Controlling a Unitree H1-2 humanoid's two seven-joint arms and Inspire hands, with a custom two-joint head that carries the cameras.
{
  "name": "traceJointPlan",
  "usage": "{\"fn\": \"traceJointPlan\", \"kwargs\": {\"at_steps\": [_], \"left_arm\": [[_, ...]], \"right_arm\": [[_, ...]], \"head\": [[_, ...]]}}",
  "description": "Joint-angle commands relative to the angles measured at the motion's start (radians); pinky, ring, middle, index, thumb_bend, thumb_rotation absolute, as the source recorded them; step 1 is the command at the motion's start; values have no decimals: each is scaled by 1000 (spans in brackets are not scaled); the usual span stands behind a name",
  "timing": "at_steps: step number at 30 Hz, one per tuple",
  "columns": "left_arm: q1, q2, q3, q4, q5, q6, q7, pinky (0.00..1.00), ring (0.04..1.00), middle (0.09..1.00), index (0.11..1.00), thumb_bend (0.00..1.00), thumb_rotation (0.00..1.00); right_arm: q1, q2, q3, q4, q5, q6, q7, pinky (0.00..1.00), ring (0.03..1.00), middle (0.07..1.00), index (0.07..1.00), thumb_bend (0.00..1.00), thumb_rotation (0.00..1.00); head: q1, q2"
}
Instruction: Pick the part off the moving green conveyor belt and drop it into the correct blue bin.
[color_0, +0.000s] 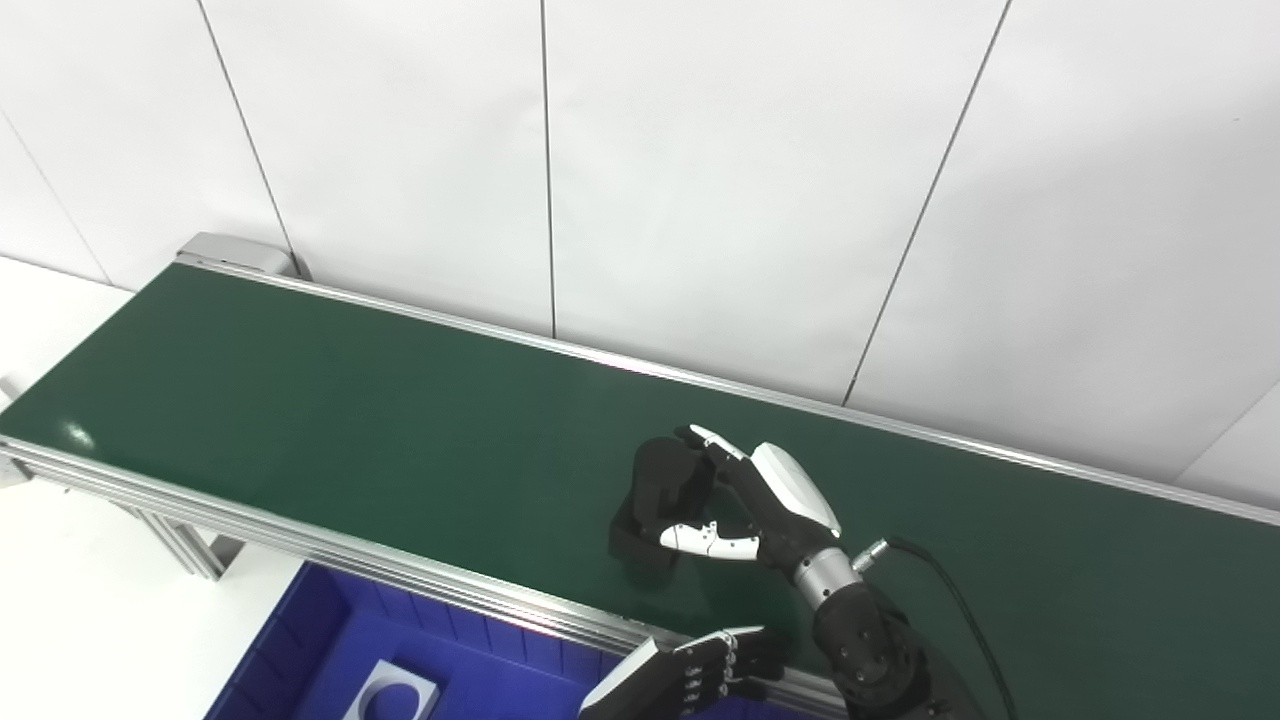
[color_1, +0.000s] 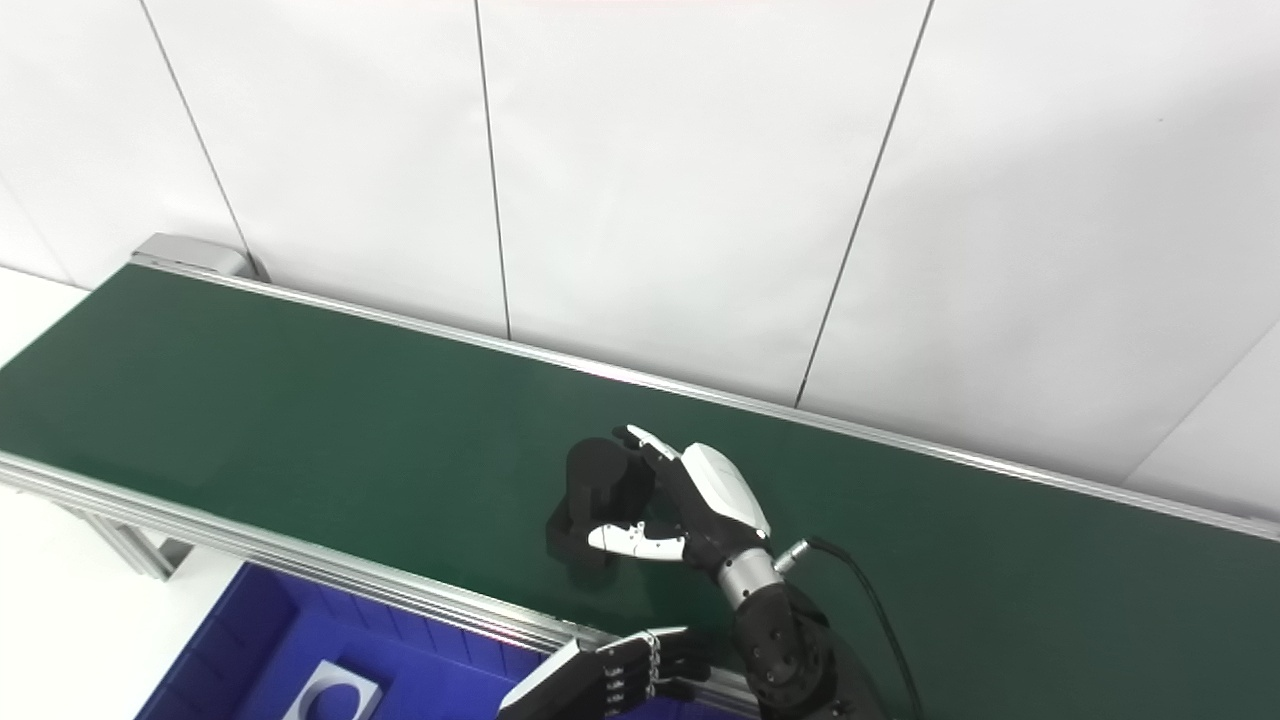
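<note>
A black part (color_0: 665, 485) stands on the green conveyor belt (color_0: 300, 400), near its front edge. My right hand (color_0: 755, 500) is closed around the part, with fingers (color_0: 715, 440) behind its top and the thumb across its front. Its base is partly hidden in shadow, so I cannot tell whether it is lifted. My left hand (color_0: 690, 675) is low at the belt's front rail, fingers loosely bent, holding nothing. A blue bin (color_0: 300, 640) sits below the belt's front edge, partly cut off by the picture's bottom.
A grey-white block with a round hole (color_0: 392, 695) lies in the blue bin. The belt's aluminium rail (color_0: 300, 545) runs between the bin and the belt. A black cable (color_0: 950, 590) leaves the right wrist. White wall panels stand behind the belt.
</note>
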Motion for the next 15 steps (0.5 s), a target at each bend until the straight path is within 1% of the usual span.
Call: {"fn": "traceJointPlan", "kwargs": {"at_steps": [1,6,8,9,10,12,13,15], "left_arm": [[1,-11,-7,-38,-5,-13,1,817,854,868,857,982,443],[4,-9,-6,-47,-7,-7,1,824,858,868,857,983,443],[5,-9,-5,-52,-6,-5,1,825,860,867,857,979,442],[5,-9,-5,-54,-6,-3,2,827,861,866,857,979,442],[5,-8,-4,-54,-6,-4,2,827,861,866,857,979,443],[5,-7,-3,-53,-8,-4,1,832,862,865,857,980,443],[5,-7,-2,-53,-8,-5,1,832,860,863,857,980,445],[4,-5,-2,-53,-6,-6,1,831,859,862,857,980,446]], "right_arm": [[-27,11,3,-13,-5,-32,-22,808,874,895,914,706,500],[-15,4,8,-2,-23,-53,-59,813,866,881,893,712,454],[-13,1,9,8,-26,-75,-84,795,847,857,863,712,397],[-12,0,9,14,-28,-86,-97,778,826,831,834,708,346],[-11,-2,9,20,-30,-96,-111,777,824,829,831,708,341],[-12,-6,10,35,-41,-122,-153,730,762,759,759,681,235],[-13,-6,10,41,-46,-130,-170,694,718,703,604,580,174],[-14,-6,9,46,-54,-138,-191,677,697,677,531,533,145]], "head": [[0,3],[-4,9],[-5,11],[-6,11],[-7,11],[-9,11],[-10,11],[-11,12]]}}
